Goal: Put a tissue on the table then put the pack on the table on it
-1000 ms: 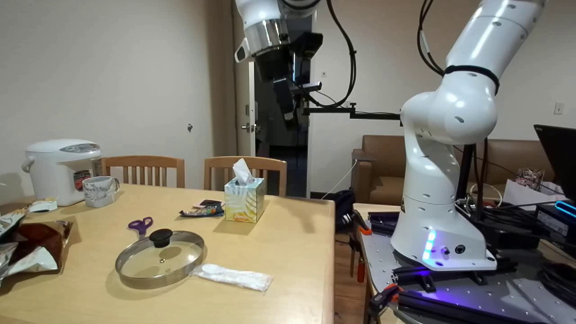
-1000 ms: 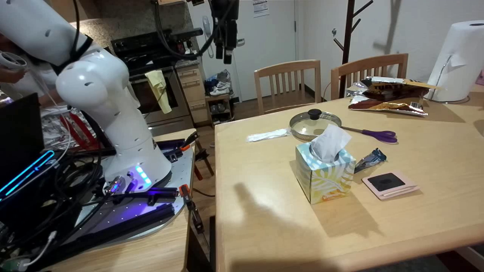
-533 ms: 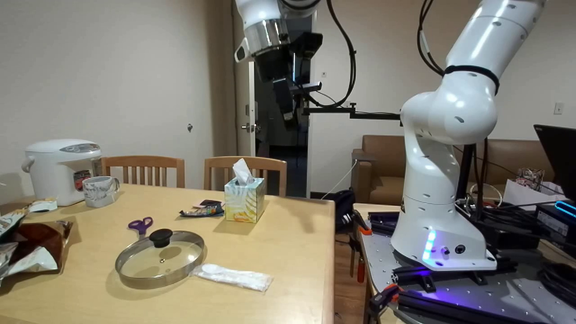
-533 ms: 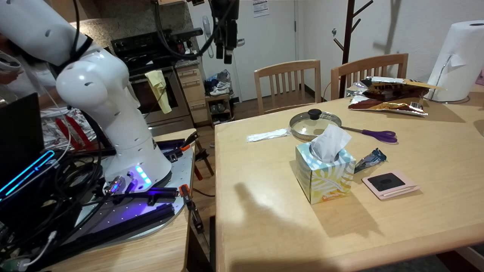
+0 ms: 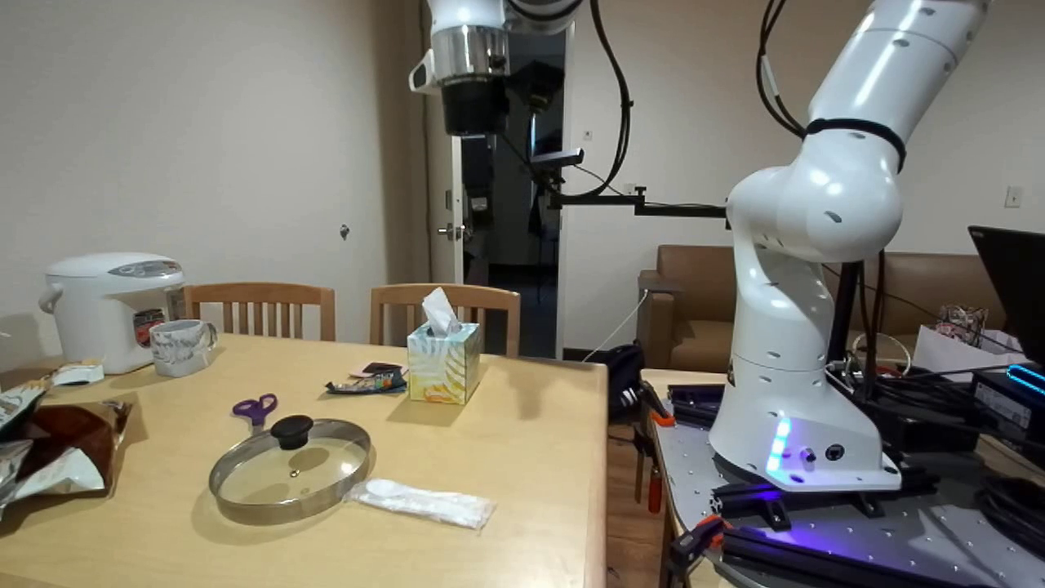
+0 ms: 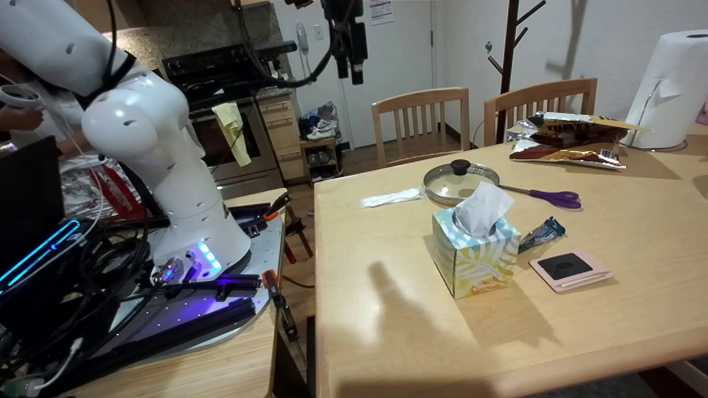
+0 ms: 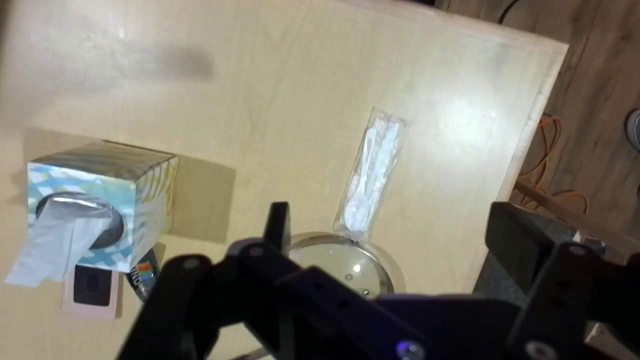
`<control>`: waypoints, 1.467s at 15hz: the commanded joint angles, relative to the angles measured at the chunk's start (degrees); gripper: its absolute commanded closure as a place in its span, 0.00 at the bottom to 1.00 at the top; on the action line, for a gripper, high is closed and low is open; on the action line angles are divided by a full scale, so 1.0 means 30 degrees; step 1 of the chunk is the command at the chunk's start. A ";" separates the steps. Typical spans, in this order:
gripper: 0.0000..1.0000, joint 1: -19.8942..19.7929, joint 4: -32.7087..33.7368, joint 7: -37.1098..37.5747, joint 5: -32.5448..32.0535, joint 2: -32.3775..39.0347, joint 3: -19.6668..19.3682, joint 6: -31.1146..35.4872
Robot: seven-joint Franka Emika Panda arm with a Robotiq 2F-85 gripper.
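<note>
The white tissue (image 5: pixel 441 312) sticks up crumpled from the opening of the patterned tissue box. It also shows in an exterior view (image 6: pixel 483 209) and at the left of the wrist view (image 7: pixel 62 240). The pack (image 5: pixel 429 503), a flat clear-wrapped white packet, lies on the light wooden table (image 5: pixel 522 457) with one end at the glass lid. The pack also shows in an exterior view (image 6: pixel 391 198) and the wrist view (image 7: pixel 372 170). My gripper (image 7: pixel 390 222) is open and empty, with its fingers wide apart. In an exterior view my gripper (image 6: pixel 350 74) hangs high above the table.
The tissue box (image 6: pixel 475 257) stands upright on the table. A glass lid (image 5: pixel 290 474), purple scissors (image 5: pixel 255 408), a wrapped snack (image 6: pixel 542 235) and a pink card holder (image 6: pixel 569 271) lie near it. A mug (image 5: pixel 181 347), a white water boiler (image 5: pixel 114 310) and foil bags (image 6: pixel 569 141) stand farther off.
My gripper has swung from tilted to pointing nearly straight down and has shifted sideways a little, its shadow moving with it. The tissue, the box and the pack have not moved.
</note>
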 commanded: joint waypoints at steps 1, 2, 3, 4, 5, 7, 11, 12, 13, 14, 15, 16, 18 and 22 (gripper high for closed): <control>0.00 -0.0238 -0.0215 0.0222 -0.0153 0.0430 0.0034 0.2438; 0.00 -0.0275 -0.0302 0.0225 -0.0148 0.0528 0.0002 0.3155; 0.00 -0.0363 -0.0414 0.0268 -0.0131 0.0762 -0.0070 0.4081; 0.00 -0.0406 -0.0499 0.0227 -0.0132 0.0938 -0.0132 0.4806; 0.00 -0.0526 -0.0579 0.0192 -0.0224 0.1227 -0.0198 0.5690; 0.00 -0.0701 -0.0618 0.0023 -0.0422 0.1744 -0.0325 0.6864; 0.00 -0.1276 -0.0423 0.0031 -0.1893 0.2901 -0.0350 0.8220; 0.00 -0.1411 -0.0341 0.0090 -0.2381 0.3158 -0.0354 0.8395; 0.00 -0.1591 -0.0187 0.0294 -0.2856 0.3504 -0.0355 0.8545; 0.00 -0.1726 -0.0056 0.0280 -0.3334 0.3795 -0.0373 0.8658; 0.00 -0.1881 0.0164 0.0373 -0.3756 0.4186 -0.0401 0.8816; 0.00 -0.1946 0.0292 0.0431 -0.3919 0.4437 -0.0452 0.9006; 0.00 -0.2062 0.0638 0.0427 -0.4376 0.5024 -0.0503 0.9556; 0.00 -0.1986 0.1086 -0.0035 -0.4628 0.6093 -0.0732 1.1985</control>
